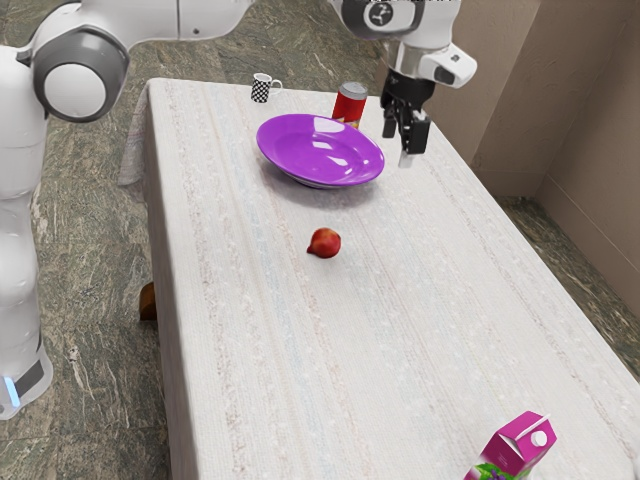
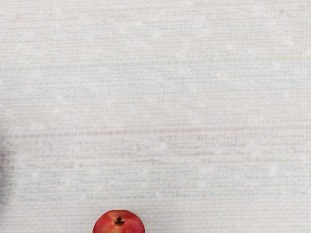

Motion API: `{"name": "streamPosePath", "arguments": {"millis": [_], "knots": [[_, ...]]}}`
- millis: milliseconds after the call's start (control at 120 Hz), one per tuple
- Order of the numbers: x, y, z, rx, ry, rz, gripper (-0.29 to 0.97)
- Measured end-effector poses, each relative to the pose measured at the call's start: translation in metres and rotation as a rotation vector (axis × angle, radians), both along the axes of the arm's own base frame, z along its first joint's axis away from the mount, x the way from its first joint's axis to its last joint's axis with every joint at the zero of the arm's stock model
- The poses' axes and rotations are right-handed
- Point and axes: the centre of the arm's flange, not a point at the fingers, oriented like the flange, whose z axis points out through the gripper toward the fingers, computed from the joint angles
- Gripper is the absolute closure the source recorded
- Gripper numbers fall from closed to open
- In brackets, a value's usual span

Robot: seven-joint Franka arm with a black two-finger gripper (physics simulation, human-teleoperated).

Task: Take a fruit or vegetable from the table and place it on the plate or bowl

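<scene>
A small red fruit point(image 1: 324, 242), like an apple or pomegranate, lies on the white tablecloth near the table's middle. In the wrist view the same red fruit point(image 2: 119, 223) sits on the cloth with its stem end up. A glossy purple plate point(image 1: 320, 150) rests farther back on the table. My black gripper point(image 1: 405, 128) hangs in the air to the exterior view's right of the plate, well above the cloth. Its fingers stand a little apart with nothing between them.
A red can point(image 1: 350, 104) stands just behind the plate. A checkered mug point(image 1: 262, 88) sits at the table's far end. A purple juice carton point(image 1: 517, 450) stands at the near right corner. The table edge point(image 1: 160, 300) drops off along the exterior view's left.
</scene>
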Motion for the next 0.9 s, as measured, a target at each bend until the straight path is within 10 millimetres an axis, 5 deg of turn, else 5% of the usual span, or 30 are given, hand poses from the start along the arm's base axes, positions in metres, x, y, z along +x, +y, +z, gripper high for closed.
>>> {"name": "streamPosePath", "arguments": {"millis": [400, 517, 683, 900], "knots": [[-0.011, -0.001, 0.001, -0.020, 0.046, -0.016, 0.00], [-0.014, 0.000, -0.020, -0.008, 0.098, -0.046, 0.00], [-0.043, 0.008, -0.058, 0.003, 0.154, -0.073, 0.00], [-0.069, 0.006, -0.084, -0.020, 0.150, -0.129, 0.00]]}}
